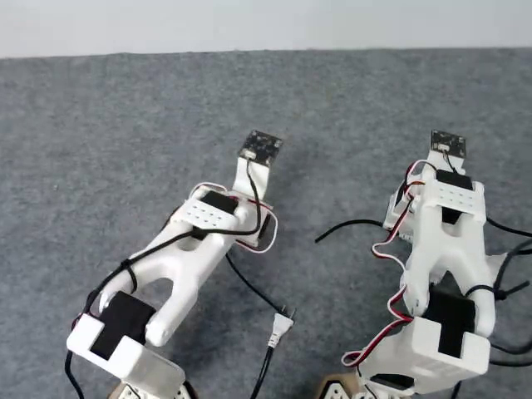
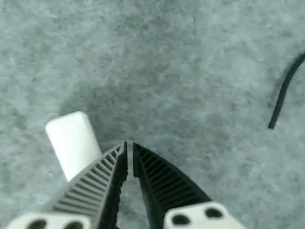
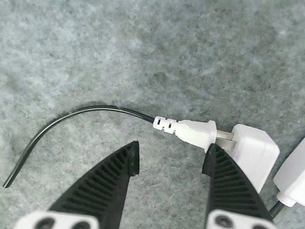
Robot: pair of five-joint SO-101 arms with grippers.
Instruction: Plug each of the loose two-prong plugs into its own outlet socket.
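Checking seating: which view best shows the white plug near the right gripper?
Right wrist view: the white plug, prongs partly in a socket block, lies mostly unobstructed. High view shows its black cord beside the arm; left wrist view, a cord end.

Mottled grey felt mat, white plug on a black cord, white socket block at its 3 o'clock, right gripper ribbed black
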